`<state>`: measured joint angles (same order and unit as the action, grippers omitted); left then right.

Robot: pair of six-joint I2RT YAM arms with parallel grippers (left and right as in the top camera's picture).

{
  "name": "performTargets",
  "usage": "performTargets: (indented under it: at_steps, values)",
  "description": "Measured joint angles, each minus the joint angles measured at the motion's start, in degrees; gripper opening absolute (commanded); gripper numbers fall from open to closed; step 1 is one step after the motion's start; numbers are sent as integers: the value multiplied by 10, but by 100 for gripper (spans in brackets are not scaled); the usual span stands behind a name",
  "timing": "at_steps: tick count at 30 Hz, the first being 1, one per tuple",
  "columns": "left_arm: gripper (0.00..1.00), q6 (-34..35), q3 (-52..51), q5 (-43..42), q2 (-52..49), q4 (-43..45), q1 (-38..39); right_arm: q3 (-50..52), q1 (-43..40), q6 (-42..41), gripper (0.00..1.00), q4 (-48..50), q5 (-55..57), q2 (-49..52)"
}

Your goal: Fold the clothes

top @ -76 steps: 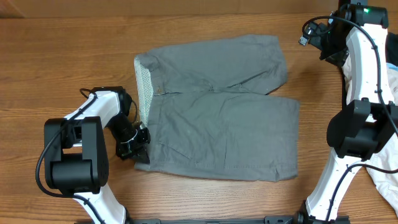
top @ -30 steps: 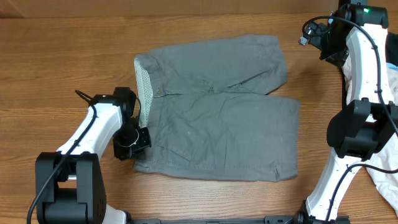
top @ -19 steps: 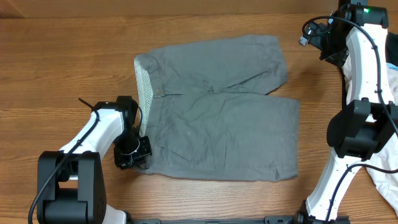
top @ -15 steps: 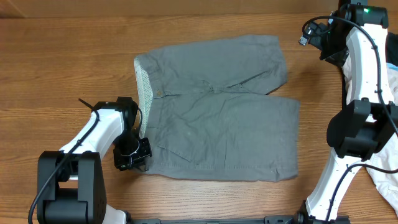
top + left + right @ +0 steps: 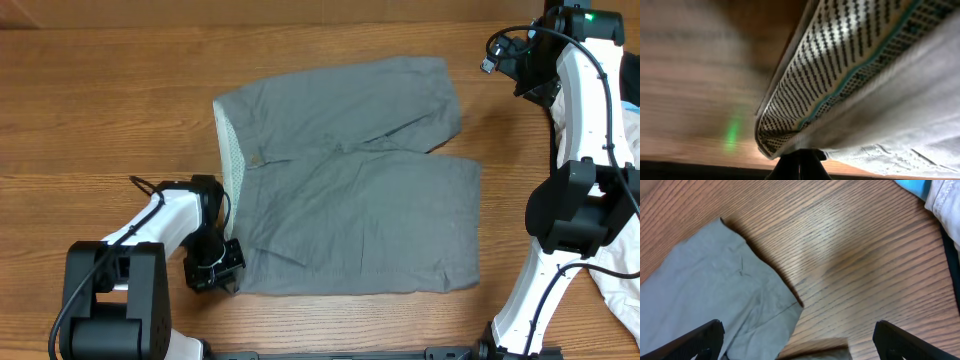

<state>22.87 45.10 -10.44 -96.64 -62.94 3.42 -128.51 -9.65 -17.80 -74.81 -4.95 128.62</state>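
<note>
On the table (image 5: 100, 120), gray shorts (image 5: 360, 220) spread; left jaws clamp waistband (image 5: 232, 160), right jaws gape.

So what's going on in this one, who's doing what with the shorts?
The left claw is shut on the near waistband corner of the gray shorts. The shorts lie spread out on the table and are not yet folded. The left wrist view shows the speckled waistband lining pinched at the claw's tips. The right claw hangs open over bare wood beside the far leg's hem, holding nothing.

Bare table (image 5: 100, 100) around shorts (image 5: 350, 210), pale garment (image 5: 622, 298) at right edge
</note>
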Motion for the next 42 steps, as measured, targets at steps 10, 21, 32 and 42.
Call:
performTargets:
  at_steps: [10,21,32,42]
  values:
    - [17,25,-31,-4,3,22,0,0,0,0,100,1,0,0]
    - [27,27,-14,1,6,-18,0,0,0,0,100,0,0,0]
    - [41,27,212,28,0,-111,0,0,0,0,100,0,0,0]
    - [4,25,361,69,0,8,0,0,0,0,100,0,0,0]
